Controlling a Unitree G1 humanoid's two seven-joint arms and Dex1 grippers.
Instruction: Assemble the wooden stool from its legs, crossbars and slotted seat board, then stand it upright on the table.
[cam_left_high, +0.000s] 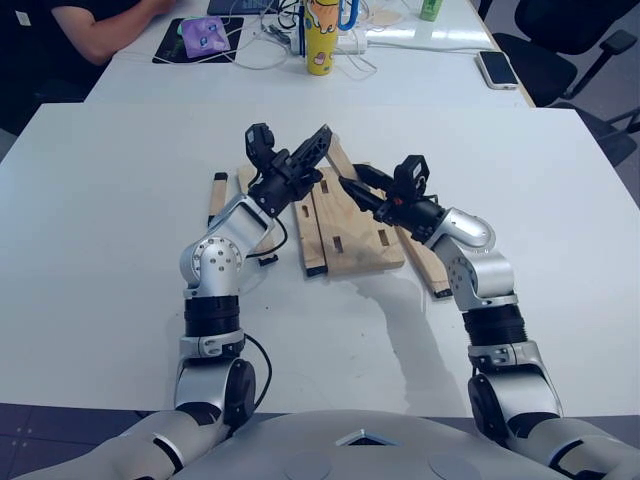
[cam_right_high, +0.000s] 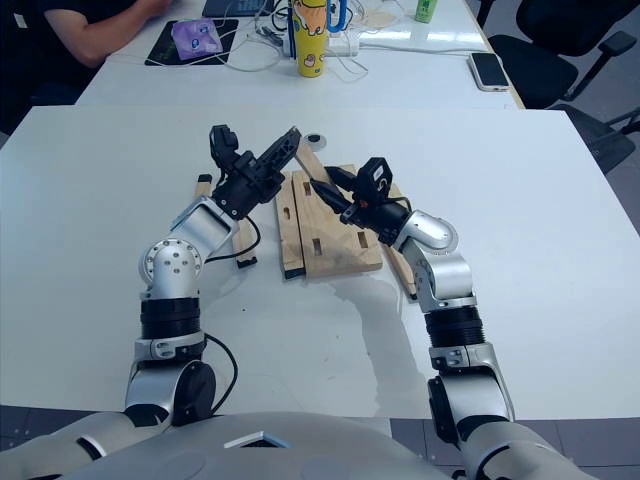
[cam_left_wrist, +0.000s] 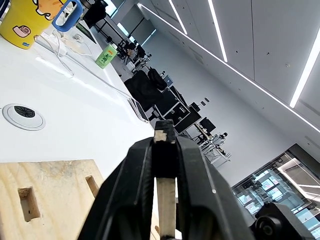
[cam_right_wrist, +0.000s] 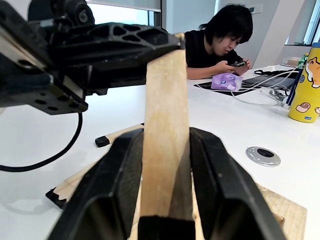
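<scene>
The slotted seat board (cam_left_high: 352, 235) lies flat mid-table, with a narrow slat (cam_left_high: 309, 236) along its left edge. Above its far end a wooden bar (cam_left_high: 341, 160) is held off the table by both grippers. My left gripper (cam_left_high: 320, 142) is shut on the bar's far end, seen edge-on between its fingers (cam_left_wrist: 141, 175). My right gripper (cam_left_high: 352, 186) is shut on the near end, the bar (cam_right_wrist: 165, 115) running out from its fingers (cam_right_wrist: 125, 165) to the left gripper (cam_right_wrist: 110, 45). Another leg (cam_left_high: 430, 268) lies partly under the right arm.
A black-tipped leg (cam_left_high: 217, 194) lies left of the board. A round cable grommet (cam_right_high: 315, 138) sits just beyond the parts. On the far table stand a yellow cup (cam_left_high: 320, 38), cables and a phone (cam_left_high: 497, 68). Bare table surface lies to the left, right and front.
</scene>
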